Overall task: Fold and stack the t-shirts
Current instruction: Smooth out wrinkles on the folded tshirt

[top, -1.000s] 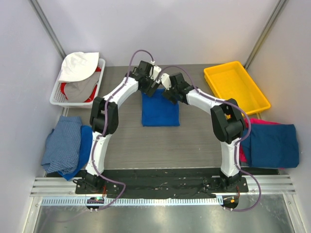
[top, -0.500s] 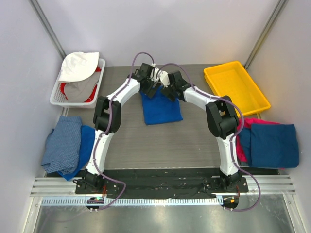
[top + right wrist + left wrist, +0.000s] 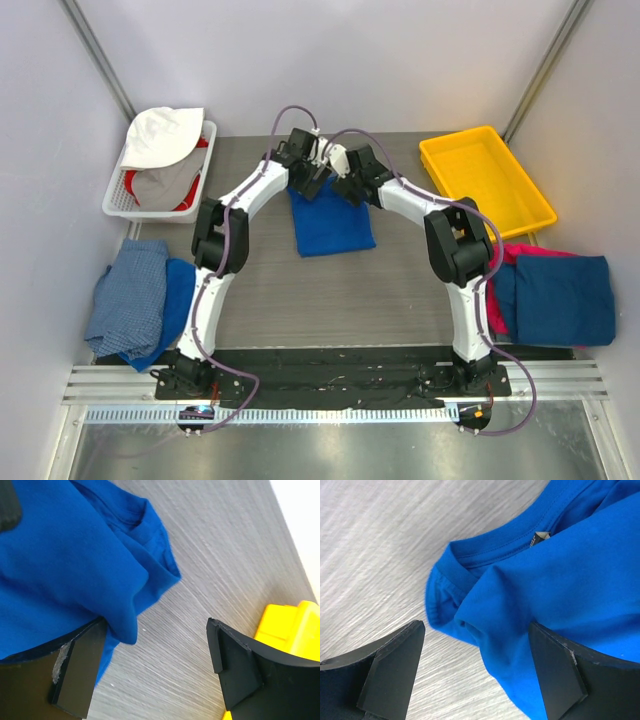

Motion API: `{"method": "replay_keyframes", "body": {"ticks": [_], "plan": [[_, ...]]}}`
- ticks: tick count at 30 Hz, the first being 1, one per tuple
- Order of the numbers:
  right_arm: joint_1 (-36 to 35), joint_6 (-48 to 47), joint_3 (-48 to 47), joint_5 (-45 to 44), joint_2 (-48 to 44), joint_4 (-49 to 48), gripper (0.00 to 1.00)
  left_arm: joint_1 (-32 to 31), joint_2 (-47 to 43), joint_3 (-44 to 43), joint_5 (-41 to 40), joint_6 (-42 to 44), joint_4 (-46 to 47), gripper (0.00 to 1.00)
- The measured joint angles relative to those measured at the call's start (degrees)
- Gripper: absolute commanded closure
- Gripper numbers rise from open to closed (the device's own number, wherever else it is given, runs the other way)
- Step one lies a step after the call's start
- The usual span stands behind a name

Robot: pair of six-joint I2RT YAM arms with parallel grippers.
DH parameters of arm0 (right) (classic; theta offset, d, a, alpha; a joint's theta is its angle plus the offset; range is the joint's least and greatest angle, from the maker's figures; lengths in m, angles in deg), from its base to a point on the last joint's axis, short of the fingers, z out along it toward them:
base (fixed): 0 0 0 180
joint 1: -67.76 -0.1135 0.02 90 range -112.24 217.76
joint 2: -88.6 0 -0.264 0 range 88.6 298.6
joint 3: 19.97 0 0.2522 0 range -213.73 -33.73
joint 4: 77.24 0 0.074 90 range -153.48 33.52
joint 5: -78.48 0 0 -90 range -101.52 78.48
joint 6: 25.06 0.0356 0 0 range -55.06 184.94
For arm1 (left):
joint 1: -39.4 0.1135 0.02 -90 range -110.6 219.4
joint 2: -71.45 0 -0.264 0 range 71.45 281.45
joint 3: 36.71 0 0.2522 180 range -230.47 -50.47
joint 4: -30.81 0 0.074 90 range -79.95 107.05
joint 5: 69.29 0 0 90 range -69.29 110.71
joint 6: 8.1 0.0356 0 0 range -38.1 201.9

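Your two pincers have closed in on each other at the far edge of the royal-blue t-shirt [image 3: 332,225], and its near edge now sits slightly askew where it lay square a second ago.

Closest to you, at 4 o'clock, a navy t-shirt [image 3: 565,295] lies flat on a magenta t-shirt [image 3: 535,250]. That reads as your stack, already two deep. Over at 8 o'clock, the blue pile [image 3: 130,300] looks folded, also two deep.

Move up to mid-bench [image 3: 400,300]: the royal-blue one is down to a compact rectangle, folded by the look of it but well apart from the stack.

At its 12 o'clock edge, the left pincer [image 3: 476,627] stands wide, straddling the corner by the collar [image 3: 485,545], with nothing clamped. The right pincer [image 3: 156,625] is wide too. Cloth drapes against one finger, and the gap between the fingers is mostly bare bench.

Furthest back, the white basket [image 3: 110,205] at 10 o'clock holds white, grey and red cloth. The yellow tray [image 3: 485,175] at 2 o'clock holds nothing you can see.

My call: one shirt is folded and still to be carried across.
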Motion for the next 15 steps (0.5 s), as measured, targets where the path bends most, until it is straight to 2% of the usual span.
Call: {"method": "replay_keyframes", "body": {"ticks": [9,15], "plan": [[0.00,0.02,0.02,-0.61,-7.28,0.61,0.12,0.00,-7.06,0.59,-0.83,0.02,0.04,0.11],[0.02,0.02,0.00,-0.96,-8.31,-0.37,0.11,0.00,-8.46,0.87,-1.90,0.11,1.42,0.11]]}}
